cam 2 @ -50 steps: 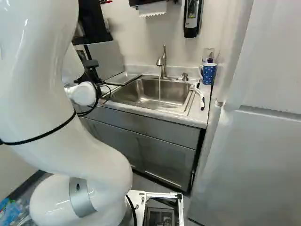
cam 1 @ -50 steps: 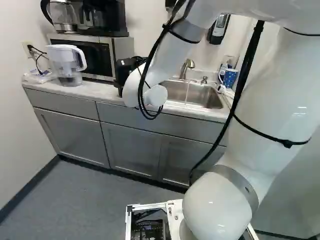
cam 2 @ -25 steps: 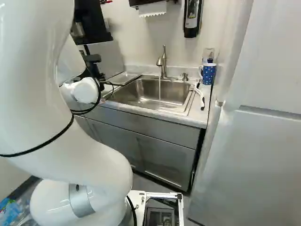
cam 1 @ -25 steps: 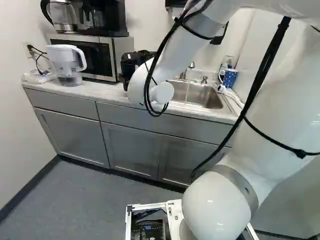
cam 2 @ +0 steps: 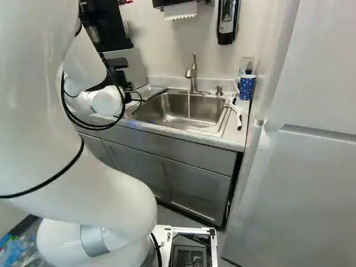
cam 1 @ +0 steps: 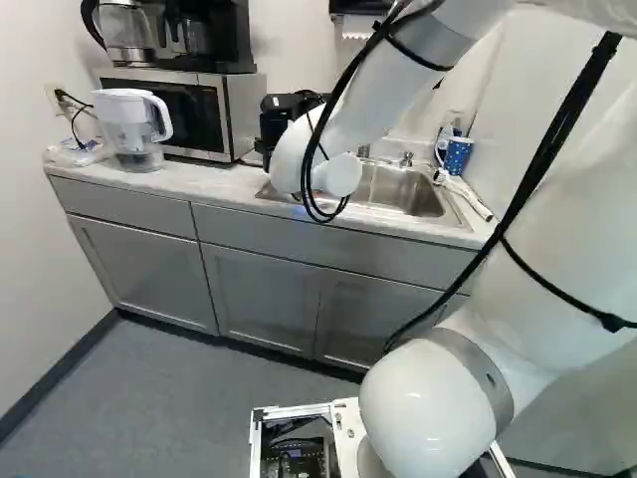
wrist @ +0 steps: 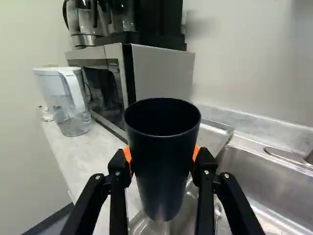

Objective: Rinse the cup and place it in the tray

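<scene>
Dark cup gripped near sink, tap running

White arm [cam 1: 468, 239] rises from the joint at the foot of the base views and reaches over the counter [cam 1: 214, 187]. Gripper [cam 1: 281, 121] is clamped on the cup [wrist: 162, 166], one orange pad [wrist: 127, 154] on each side. Cup: dark, mouth up, inside too dark to read. In the wrist view it sits in front of the metal tray [wrist: 211, 139] beside the sink [cam 2: 181, 107]; whether it touches the tray, cannot tell.

Sink: stainless, set in the counter. Brush [cam 2: 239, 118], pale handle with dark end, lies on the counter on the far side of the sink from the tray. Pitcher [wrist: 73, 110], clear with white top and handle, stands on the counter near the microwave [wrist: 161, 73]. Tap [cam 2: 192, 75] behind the sink, thin stream of water [cam 2: 189, 107] falling into the basin. Mug [cam 2: 247, 88], blue with pale dots, upright at the back corner. Coffee maker [cam 1: 214, 35] and glass kettle [cam 1: 125, 35] side by side on top of the microwave.
</scene>
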You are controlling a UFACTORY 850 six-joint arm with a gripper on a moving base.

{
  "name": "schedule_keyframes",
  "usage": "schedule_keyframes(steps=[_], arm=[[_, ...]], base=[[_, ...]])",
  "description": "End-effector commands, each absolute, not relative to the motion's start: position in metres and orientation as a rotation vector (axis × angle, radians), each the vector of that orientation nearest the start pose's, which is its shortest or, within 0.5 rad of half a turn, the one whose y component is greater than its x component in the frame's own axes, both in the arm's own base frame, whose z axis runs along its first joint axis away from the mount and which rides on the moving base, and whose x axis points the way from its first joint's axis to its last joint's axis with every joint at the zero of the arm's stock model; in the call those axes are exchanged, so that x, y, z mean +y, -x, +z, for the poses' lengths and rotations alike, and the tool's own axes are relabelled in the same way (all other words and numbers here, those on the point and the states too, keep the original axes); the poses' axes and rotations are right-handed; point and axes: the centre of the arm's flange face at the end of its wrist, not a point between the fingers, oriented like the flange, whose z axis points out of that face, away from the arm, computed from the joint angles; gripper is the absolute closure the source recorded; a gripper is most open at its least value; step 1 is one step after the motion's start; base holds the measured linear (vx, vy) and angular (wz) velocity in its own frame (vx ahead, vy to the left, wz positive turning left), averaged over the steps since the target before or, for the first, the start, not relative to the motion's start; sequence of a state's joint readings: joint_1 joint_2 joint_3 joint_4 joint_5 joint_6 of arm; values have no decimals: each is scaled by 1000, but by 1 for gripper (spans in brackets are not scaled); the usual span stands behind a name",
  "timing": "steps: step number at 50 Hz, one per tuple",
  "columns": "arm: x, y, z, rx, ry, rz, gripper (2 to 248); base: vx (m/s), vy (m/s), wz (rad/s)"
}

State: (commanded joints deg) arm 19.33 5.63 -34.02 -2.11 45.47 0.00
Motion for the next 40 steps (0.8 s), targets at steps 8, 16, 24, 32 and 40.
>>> schedule_keyframes(steps=[8,16,24,32,40], arm=[[136,-417,519,-388,2136,-1970,124],[125,-422,526,-359,2144,-1994,124],[113,-427,534,-330,2150,-2019,124],[102,-431,542,-301,2152,-2048,124],[91,-436,542,-274,2168,-2061,124]], base=[[0,0,0],[0,0,0],[0,0,0],[0,0,0],[0,0,0]])
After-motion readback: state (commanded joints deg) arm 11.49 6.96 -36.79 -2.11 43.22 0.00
